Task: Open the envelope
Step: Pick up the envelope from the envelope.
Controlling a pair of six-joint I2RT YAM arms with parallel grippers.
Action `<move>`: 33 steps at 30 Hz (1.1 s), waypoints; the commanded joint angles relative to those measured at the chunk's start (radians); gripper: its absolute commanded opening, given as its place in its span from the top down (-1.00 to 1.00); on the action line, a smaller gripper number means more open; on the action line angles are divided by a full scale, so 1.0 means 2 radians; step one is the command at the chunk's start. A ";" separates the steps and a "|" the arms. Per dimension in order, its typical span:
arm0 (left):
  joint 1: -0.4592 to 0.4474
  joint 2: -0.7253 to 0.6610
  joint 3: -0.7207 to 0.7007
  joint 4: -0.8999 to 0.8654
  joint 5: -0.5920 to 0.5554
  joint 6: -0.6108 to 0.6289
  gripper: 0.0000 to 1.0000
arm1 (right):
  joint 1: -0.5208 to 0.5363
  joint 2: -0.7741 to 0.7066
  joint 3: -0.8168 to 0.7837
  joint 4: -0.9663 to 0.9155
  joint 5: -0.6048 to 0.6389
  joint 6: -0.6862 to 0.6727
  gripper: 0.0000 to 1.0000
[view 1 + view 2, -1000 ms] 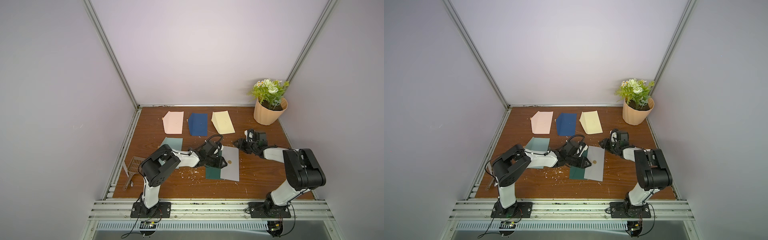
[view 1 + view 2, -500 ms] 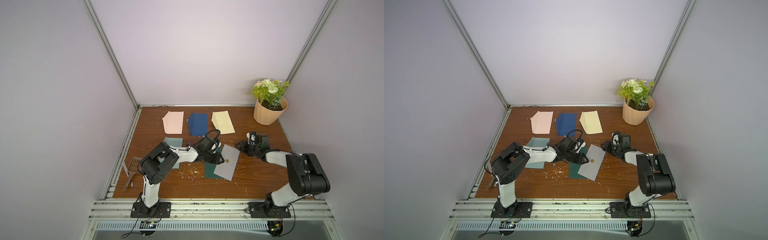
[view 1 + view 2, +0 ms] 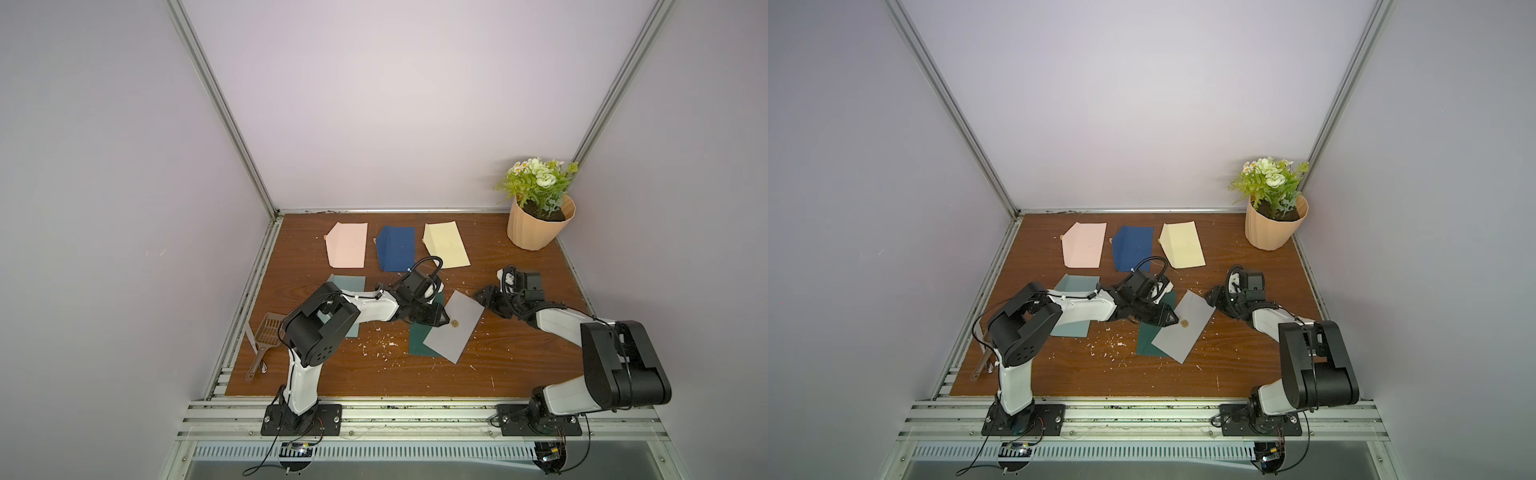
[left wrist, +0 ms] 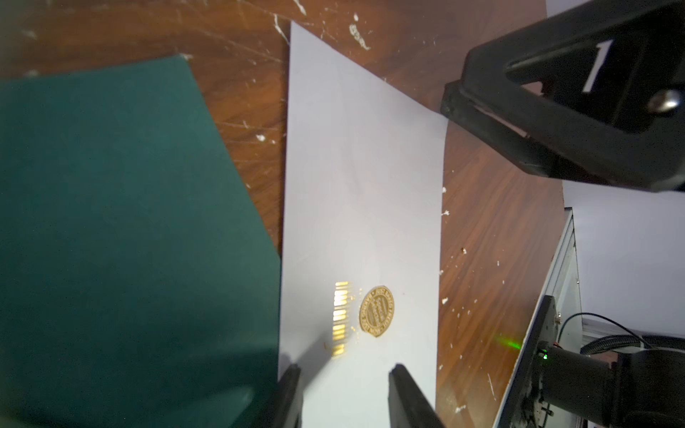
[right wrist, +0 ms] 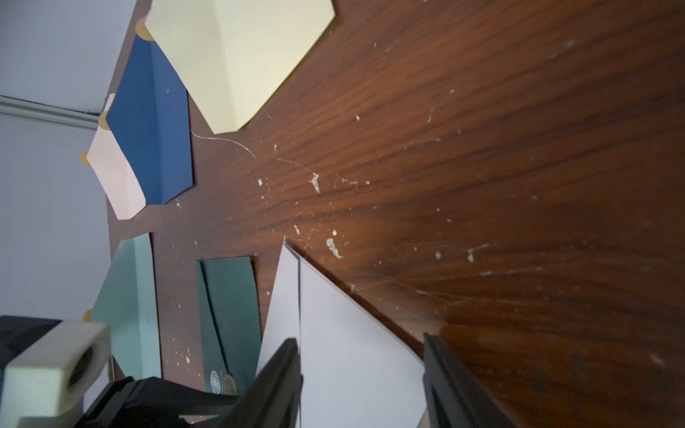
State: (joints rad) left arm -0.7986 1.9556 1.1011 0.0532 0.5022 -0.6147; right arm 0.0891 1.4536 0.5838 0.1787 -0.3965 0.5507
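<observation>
Resting flat and slantwise at mid-table, partly on a dark green envelope [image 3: 419, 340] and partly on the scuffed, white-flecked wood-grain tabletop [image 3: 519, 365]: the grey envelope [image 3: 453, 332], matte paper, rectangular, flap down under a small round gold seal [image 3: 454, 323]. Flanked by the left gripper [image 3: 438, 318] at the long edge nearest the seal and by the right gripper [image 3: 485, 298] at the far corner, both of black angular plastic. Clamped on nothing at either claw: left fingers [image 4: 293, 392] parted above the grey sheet, right fingers [image 5: 283, 378] parted astride the corner, paper lying flat between.

Given only by the left wrist view: embossed lettering on the seal, a barred gold glint beside it, and one right-gripper finger close against the envelope's far edge, touching or not impossible to tell.

Given only by the right wrist view: a crisp crease running back from the grey corner, a second seal [image 5: 222, 382] on the green envelope, and gold discs at the flap tips of the back row.

Given by the top views:
- The pink envelope [image 3: 348, 245], navy envelope [image 3: 397, 248] and cream envelope [image 3: 446, 244], whole, pentagonal with flaps folded out, in a row near the back wall.
- A pale teal envelope [image 3: 347, 284], partly under the left arm.
- A ribbed peach pot [image 3: 538, 230] of green leaves and white flowers in the far right corner.
- A brown slotted plastic scoop [image 3: 268, 332] by the left rail.
</observation>
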 commanded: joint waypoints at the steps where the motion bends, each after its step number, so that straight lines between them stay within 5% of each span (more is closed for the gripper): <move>1: 0.010 0.043 -0.007 -0.082 -0.053 0.018 0.16 | -0.004 -0.011 0.026 -0.046 0.009 -0.014 -0.16; 33: 0.018 0.081 0.025 -0.150 -0.064 0.069 0.16 | -0.040 0.034 -0.002 -0.021 -0.050 -0.020 -0.09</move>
State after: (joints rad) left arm -0.7876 2.0094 1.2018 -0.0566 0.5045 -0.4965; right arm 0.0097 1.5368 0.6144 0.1875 -0.4854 0.5121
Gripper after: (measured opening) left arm 0.418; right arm 0.545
